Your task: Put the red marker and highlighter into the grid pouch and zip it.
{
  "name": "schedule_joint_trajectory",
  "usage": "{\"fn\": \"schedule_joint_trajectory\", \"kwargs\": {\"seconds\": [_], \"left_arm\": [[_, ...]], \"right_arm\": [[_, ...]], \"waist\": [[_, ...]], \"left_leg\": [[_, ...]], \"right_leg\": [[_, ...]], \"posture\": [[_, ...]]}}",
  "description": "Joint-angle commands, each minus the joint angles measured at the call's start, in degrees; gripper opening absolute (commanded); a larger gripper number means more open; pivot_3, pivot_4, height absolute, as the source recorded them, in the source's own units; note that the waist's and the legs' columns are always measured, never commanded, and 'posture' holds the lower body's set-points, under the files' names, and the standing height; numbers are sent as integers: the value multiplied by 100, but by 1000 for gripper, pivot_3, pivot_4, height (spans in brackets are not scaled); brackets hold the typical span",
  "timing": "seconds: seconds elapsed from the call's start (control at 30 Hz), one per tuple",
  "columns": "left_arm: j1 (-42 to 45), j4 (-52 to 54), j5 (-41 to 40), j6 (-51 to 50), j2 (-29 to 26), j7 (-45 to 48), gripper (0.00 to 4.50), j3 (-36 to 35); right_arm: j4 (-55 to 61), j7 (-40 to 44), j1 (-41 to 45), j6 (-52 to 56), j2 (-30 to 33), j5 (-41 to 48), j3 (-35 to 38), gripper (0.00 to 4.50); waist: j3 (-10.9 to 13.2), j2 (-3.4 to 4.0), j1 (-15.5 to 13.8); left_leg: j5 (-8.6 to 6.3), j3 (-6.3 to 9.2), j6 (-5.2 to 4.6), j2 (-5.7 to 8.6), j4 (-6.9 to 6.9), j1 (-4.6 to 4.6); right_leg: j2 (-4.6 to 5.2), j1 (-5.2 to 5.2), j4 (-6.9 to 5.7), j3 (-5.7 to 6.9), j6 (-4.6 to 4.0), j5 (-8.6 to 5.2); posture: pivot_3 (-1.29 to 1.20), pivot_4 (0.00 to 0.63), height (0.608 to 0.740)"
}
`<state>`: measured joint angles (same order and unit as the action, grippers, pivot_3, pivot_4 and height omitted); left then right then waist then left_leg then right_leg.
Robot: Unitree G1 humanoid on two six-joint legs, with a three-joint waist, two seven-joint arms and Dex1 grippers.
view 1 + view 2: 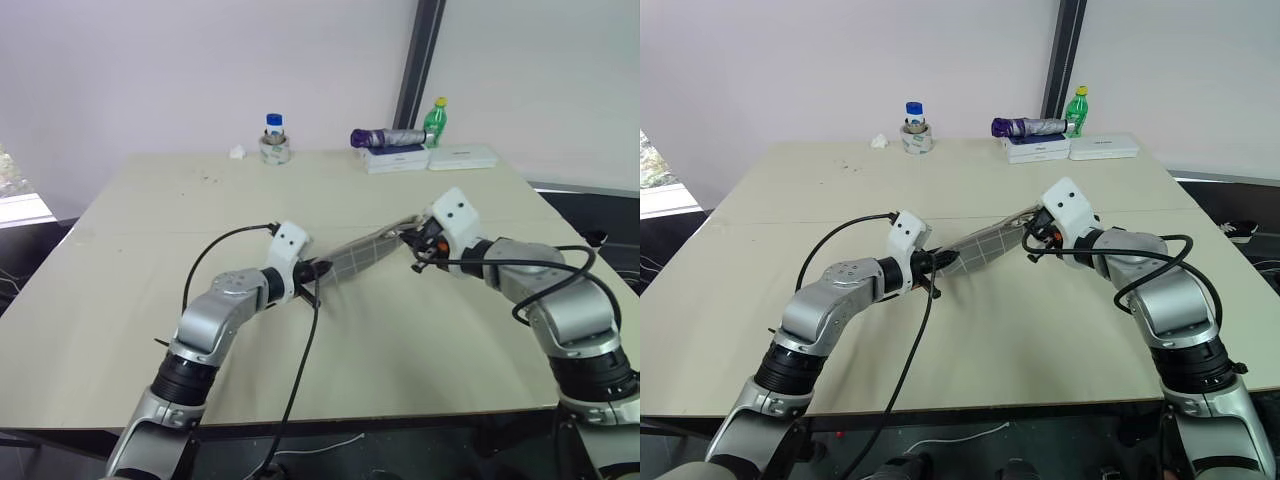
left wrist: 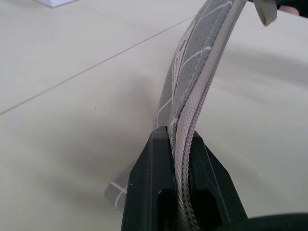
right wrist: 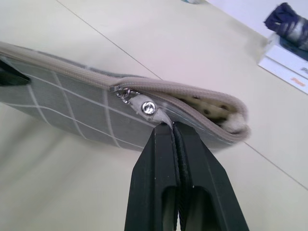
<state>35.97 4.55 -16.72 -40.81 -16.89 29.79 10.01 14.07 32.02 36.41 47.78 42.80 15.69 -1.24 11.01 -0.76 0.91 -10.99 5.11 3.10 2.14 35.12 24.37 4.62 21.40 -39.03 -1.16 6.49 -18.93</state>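
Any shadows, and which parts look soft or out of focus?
Left wrist view: the grid pouch casts a soft shadow on the table, and its far end blurs. Right wrist view: the umbrella is soft. Left eye view: even light.

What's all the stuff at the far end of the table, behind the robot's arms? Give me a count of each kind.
Bottles: 2, a blue-capped bottle and a green bottle
Tape roll: 1
Folded umbrella: 1
White boxes: 3, two stacked boxes under the umbrella, another box beside them
Small white scrap: 1
Total: 8
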Motion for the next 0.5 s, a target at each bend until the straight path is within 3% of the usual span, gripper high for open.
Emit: {"fn": "schedule_joint_trajectory", "kwargs": {"seconds": [0.03, 0.3, 0.47, 0.5], "left_arm": [[-257, -141, 233, 12, -250, -101, 0, -138], [-336, -114, 256, 88, -281, -155, 0, -86], [-312, -82, 281, 250, -192, -157, 0, 16], [-304, -74, 293, 295, -160, -161, 0, 39]], "right_arm": [[-322, -184, 59, -230, 450, -324, 651, 45], [-384, -61, -108, -467, 746, -247, 727, 45], [-126, 411, -353, -328, 632, 234, 645, 45], [-47, 482, -432, -326, 583, 300, 593, 286]], "waist": [[0, 0, -2], [0, 0, 9], [0, 0, 6], [0, 0, 6]], "left_leg": [[0, 0, 0, 0, 0, 0], [0, -2, 0, -1, 0, 0], [0, -1, 0, -1, 0, 0], [0, -1, 0, -2, 1, -1]], "right_leg": [[0, 0, 0, 0, 0, 0], [-1, 0, 0, -1, 0, 0], [-1, -1, 0, -1, 0, 0], [-1, -2, 0, -1, 0, 0]], "posture": [[0, 150, 740], [0, 150, 740], [0, 150, 740], [0, 150, 740]]}}
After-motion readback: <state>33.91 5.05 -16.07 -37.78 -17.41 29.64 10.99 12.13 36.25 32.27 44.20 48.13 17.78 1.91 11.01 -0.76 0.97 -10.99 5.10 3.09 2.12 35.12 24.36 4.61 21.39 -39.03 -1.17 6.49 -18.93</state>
